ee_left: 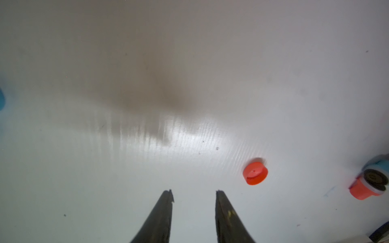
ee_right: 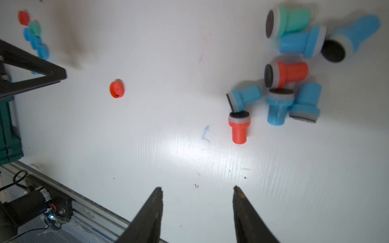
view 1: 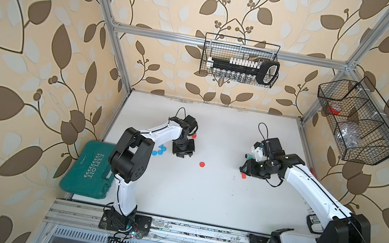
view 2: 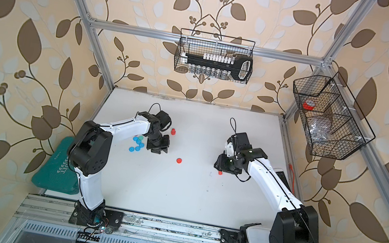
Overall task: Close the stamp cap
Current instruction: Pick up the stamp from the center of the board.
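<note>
A loose red cap (view 1: 202, 164) (view 2: 179, 160) lies flat on the white table between the two arms. It also shows in both wrist views, as the red cap (ee_left: 255, 173) and red cap (ee_right: 117, 89). A red stamp (ee_right: 239, 128) with its black pad bare sits at the near edge of a pile of stamps. In the top views this red stamp (view 1: 243, 175) (view 2: 220, 172) lies just below my right gripper. My left gripper (ee_left: 194, 192) (view 1: 183, 154) hangs left of the cap, its jaws a little apart and empty. My right gripper (ee_right: 197, 188) is open and empty above bare table.
Several uncapped blue stamps, a green one and another red one (ee_right: 286, 73) lie heaped by the right arm. Blue caps (view 1: 159, 149) cluster under the left arm, near a capped red stamp (view 1: 194, 135). A green tool case (view 1: 89, 168) sits at the table's left edge.
</note>
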`<state>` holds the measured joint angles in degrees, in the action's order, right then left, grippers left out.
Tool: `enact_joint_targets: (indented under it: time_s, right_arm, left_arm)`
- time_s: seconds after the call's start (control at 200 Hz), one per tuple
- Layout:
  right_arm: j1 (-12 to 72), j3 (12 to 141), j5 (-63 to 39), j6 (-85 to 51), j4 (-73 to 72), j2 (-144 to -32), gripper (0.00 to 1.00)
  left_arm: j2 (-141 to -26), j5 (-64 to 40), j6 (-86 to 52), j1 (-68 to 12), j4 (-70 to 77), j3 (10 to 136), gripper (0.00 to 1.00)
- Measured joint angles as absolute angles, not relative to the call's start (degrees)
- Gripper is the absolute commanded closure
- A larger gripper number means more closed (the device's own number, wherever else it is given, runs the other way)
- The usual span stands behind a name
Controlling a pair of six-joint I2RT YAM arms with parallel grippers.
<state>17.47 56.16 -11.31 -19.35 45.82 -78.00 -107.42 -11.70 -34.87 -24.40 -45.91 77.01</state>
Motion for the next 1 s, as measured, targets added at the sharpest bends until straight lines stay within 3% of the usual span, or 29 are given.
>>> enact_joint_targets:
  time_s: [0.465, 0.665, 1.0]
  right_arm:
    - [18.33, 55.66, -1.28, -16.16, 43.24, -87.44, 0.53]
    - [18.74, 55.64, -1.23, -14.74, 40.34, -91.24, 0.63]
    - [18.74, 55.79, -1.48, -13.98, 38.89, -95.94, 0.63]
  left_arm:
    - [-111.07, -15.68, -37.08, -25.71, -39.27, 74.19, 0.64]
    - [-111.5, -16.53, -38.7, -26.87, -37.65, 74.56, 0.65]
    - [-111.74, -17.61, -41.15, -27.79, -36.32, 74.56, 0.65]
